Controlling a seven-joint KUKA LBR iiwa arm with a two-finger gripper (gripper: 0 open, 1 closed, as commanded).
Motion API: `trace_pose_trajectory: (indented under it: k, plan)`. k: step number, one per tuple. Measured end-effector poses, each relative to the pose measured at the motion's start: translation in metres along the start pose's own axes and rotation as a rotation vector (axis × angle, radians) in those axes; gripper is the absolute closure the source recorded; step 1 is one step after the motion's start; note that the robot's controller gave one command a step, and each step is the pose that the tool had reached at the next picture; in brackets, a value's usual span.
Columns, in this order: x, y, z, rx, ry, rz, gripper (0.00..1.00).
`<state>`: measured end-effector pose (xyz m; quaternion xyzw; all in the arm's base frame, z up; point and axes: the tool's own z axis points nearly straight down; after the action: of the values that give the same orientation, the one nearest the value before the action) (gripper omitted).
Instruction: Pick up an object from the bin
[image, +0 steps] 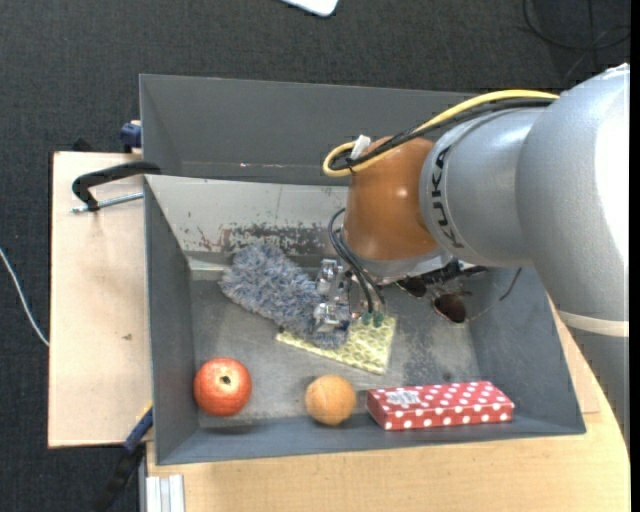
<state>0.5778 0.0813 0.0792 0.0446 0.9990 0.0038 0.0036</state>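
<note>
the tool (334, 312) is low in the middle of the grey bin (168, 330), its tip at the seam where a fluffy blue-grey cloth (262, 280) meets a flat yellow-green pad (365, 345). the cloth's near edge seems to lie over the pad's corner. the tool is right on that overlap, so i cannot tell which of the two it is on. whether the tool is spread, pressed together or pinching something i cannot tell either, as its tip is lost against the fuzz. nothing visibly hangs from it.

along the front wall lie a red apple (222, 387), an orange (329, 398) and a red box with white dots (440, 405), all apart from the tool. a small dark thing (451, 305) lies under the arm, to the right; what it is i cannot make out.

the likely trouble, as i judge it, starts with the overlap: a close here could catch both cloth and pad, and one would drop on the way up. the pad lies flat on the floor and gives little to bite on, so a grip might slide off it. the cloth is soft, and a pinch of a few loose fibres may pull free under its weight. a trailing cloth could also drag the pad toward the orange and set it rolling.
</note>
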Motion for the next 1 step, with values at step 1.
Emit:
trace_pose_trajectory:
  k: [1]
  plan:
    - [0.0005, 0.0000, -0.0019, 0.001, 0.002, 0.000, 1.00]
